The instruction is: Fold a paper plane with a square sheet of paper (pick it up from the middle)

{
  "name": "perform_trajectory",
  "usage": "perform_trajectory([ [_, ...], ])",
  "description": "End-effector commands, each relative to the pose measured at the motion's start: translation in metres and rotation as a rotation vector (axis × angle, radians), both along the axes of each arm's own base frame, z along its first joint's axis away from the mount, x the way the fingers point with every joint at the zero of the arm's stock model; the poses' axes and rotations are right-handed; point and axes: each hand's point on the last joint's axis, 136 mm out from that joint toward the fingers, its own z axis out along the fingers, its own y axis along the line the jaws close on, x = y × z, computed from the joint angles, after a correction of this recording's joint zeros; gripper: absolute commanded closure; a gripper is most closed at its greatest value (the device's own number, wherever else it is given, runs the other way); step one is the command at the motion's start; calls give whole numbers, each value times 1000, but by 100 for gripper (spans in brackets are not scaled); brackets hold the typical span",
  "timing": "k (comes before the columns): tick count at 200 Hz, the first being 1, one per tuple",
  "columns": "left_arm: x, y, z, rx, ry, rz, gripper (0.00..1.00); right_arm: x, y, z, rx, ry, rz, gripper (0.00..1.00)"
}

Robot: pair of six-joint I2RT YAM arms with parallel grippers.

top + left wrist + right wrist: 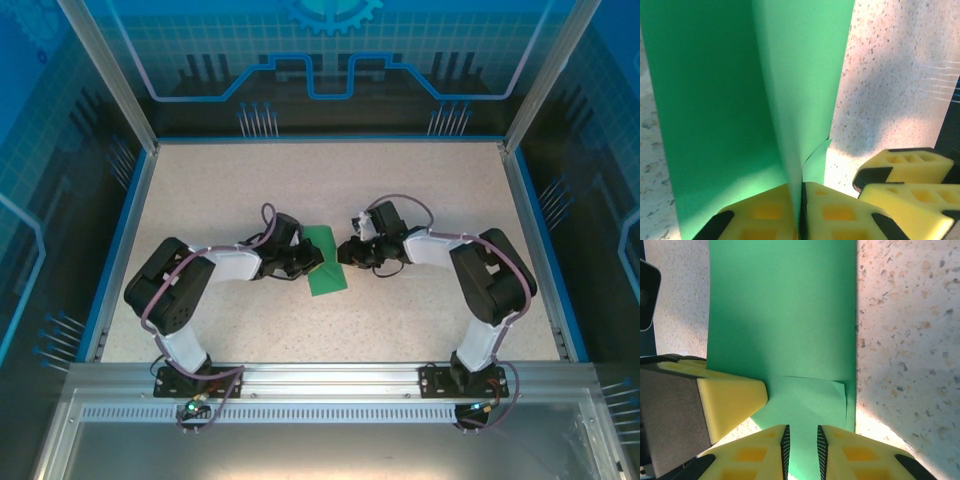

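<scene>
The square sheet of paper (327, 272) is bright green and lies mid-table, folded to a long narrow rectangle. My left gripper (308, 262) is at its left edge. In the left wrist view that gripper (802, 192) is shut on a raised layer of the paper (715, 100), which stands up between the yellow pads. My right gripper (352, 252) is at the sheet's right side. Its jaws (802, 432) stand narrowly open over the paper (785, 315), above a small folded flap (810, 400). The paper plane is still being folded from this sheet.
The speckled table (220, 200) has a blue rim (120, 250) and an aluminium rail (320, 378) at the near edge. The two grippers are close: right fingers (905, 167) show beside the left jaws, and a left finger (732, 395) beside the right jaws.
</scene>
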Motion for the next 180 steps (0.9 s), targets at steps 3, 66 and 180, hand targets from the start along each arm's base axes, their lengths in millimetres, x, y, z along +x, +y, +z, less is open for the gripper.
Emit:
perform_trajectory([
  [3, 7, -2, 12, 37, -66, -34, 95, 3, -13, 17, -25, -49, -33, 75],
  [66, -11, 71, 66, 483, -119, -75, 98, -5, -53, 40, -169, -154, -143, 50],
  [180, -10, 152, 116, 1144, -121, -94, 96, -13, -114, 58, -303, -250, -351, 10],
])
